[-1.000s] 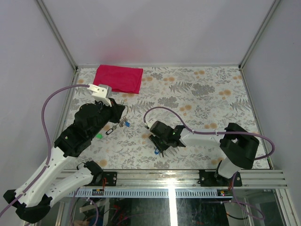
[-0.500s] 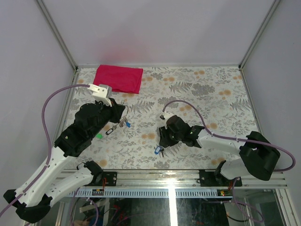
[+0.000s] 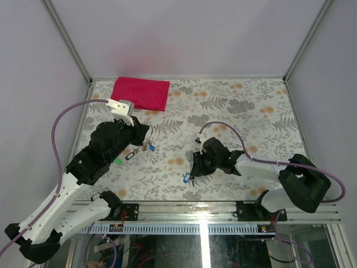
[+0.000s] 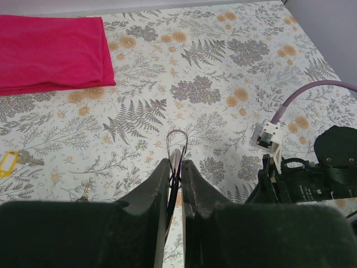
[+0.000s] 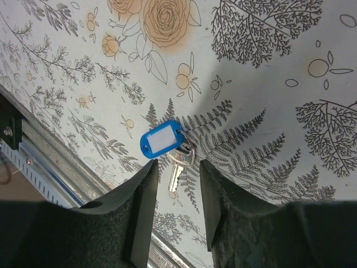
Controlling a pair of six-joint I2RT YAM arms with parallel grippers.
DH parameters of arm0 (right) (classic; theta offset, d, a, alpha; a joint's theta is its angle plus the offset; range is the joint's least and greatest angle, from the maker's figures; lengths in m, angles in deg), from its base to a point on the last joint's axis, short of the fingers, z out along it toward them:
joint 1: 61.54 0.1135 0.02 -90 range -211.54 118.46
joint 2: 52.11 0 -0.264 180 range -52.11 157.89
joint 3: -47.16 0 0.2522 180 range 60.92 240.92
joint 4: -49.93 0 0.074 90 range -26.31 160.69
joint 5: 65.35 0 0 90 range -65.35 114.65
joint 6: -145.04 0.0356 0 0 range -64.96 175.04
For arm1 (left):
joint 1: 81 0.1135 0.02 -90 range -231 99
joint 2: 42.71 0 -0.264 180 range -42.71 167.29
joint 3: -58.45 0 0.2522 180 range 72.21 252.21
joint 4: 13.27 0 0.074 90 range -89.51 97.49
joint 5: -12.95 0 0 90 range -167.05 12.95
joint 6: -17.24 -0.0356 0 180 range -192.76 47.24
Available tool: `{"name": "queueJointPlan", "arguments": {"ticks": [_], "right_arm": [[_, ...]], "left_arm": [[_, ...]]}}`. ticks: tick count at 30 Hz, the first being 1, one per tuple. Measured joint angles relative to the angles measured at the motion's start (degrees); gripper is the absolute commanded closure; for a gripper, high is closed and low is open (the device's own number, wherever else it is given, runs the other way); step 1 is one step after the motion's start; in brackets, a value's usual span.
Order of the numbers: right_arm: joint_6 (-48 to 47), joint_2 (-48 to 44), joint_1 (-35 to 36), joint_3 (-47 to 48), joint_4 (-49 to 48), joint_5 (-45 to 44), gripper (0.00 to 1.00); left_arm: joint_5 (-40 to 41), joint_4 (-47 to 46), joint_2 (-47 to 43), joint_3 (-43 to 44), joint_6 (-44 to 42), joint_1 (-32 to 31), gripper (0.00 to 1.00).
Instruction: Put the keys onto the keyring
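The table (image 3: 245, 100) fills the middle of the top view, its surface pale and printed with grey ferns and orange flowers. Plain lilac-grey walls close it in: the back wall (image 3: 184, 33) across the top, the left wall (image 3: 33, 84) and the right wall (image 3: 334, 72) at the sides. Two aluminium posts (image 3: 66, 39) slant down from the upper corners to the table's far corners. Along the lower edge runs a silver rail (image 3: 223, 211) with a white slotted duct (image 3: 167, 228) under it. The light is soft and even, the shadows faint

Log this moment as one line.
left gripper: shut on keyring | right gripper: open above blue-tagged key | key: not yet gripped
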Motion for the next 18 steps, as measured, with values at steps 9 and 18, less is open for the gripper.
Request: {"name": "queueJointPlan", "arguments": {"ticks": [9,18], "right_arm": [[0.61,2.56,-0.22,-0.44,-2.12,1.29,0.62],[0.59,4.15,-0.59,-0.44,-2.6,1.57,0.68]], "left_arm": [[-0.28,0.0,0.11,0.0,0.0,0.0,0.96],[-0.31,0.0,0.17,0.0,-0.02,0.0,0.96]]}}
